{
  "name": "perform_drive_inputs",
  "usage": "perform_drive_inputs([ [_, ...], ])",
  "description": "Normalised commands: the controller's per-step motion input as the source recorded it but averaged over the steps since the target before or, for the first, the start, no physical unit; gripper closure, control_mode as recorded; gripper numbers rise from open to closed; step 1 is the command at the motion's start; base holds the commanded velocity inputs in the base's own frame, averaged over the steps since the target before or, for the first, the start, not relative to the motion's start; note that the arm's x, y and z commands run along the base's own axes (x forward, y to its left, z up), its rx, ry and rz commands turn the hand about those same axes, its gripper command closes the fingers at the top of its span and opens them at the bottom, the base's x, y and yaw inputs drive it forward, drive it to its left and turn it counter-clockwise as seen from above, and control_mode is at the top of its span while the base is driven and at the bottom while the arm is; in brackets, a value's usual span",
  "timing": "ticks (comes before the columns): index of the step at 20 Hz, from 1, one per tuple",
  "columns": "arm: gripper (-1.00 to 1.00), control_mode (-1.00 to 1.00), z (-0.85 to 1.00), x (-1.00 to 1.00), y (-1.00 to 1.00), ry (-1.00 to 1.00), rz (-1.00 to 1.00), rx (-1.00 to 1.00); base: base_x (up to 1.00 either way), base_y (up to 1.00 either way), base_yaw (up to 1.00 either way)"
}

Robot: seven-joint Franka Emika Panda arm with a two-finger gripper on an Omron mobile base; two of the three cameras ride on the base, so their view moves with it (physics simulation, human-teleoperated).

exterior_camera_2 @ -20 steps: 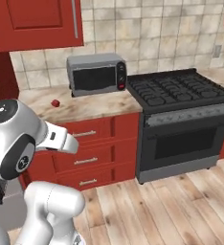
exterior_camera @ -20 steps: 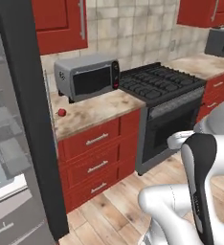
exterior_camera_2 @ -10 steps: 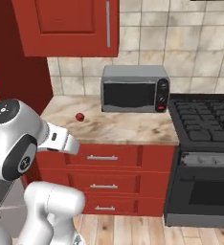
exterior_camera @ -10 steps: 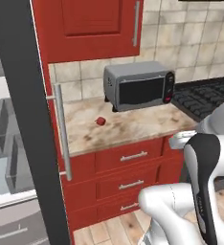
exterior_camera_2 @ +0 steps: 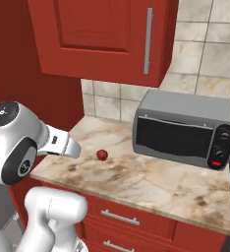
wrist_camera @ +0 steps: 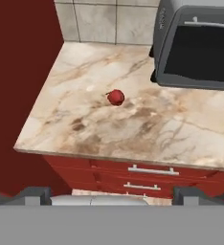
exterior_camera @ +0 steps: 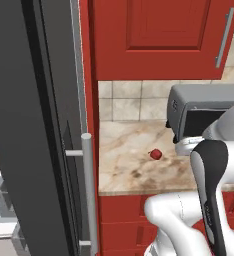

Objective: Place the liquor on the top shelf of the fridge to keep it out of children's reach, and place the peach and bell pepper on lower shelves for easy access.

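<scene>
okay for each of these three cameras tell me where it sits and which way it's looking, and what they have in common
Left base view: behind the arm's left, facing the fridge door and counter; white arm lower right.
Right base view: behind the arm's right, facing the microwave; arm lower left.
Hand view: above the counter edge, looking down; open gripper at the bottom.
All share the bell pepper.

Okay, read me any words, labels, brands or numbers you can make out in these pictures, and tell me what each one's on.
None can be read.
The toaster oven: its dials and red mark carry no legible text.
The bell pepper, counter and fridge door: no lettering.
</scene>
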Motion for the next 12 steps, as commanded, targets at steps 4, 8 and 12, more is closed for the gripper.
perform_drive_inputs([
  [4,-1.0,1.0,0.0,0.0,0.0,0.0,0.0,0.0,0.6,-0.48,0.31],
  [8,-1.0,-1.0,-0.53,0.34,-0.24,0.0,0.09,0.0,0.11,-0.12,0.05],
  [12,-1.0,-1.0,-0.62,0.54,-0.36,0.0,0.06,0.0,0.0,0.0,0.0],
])
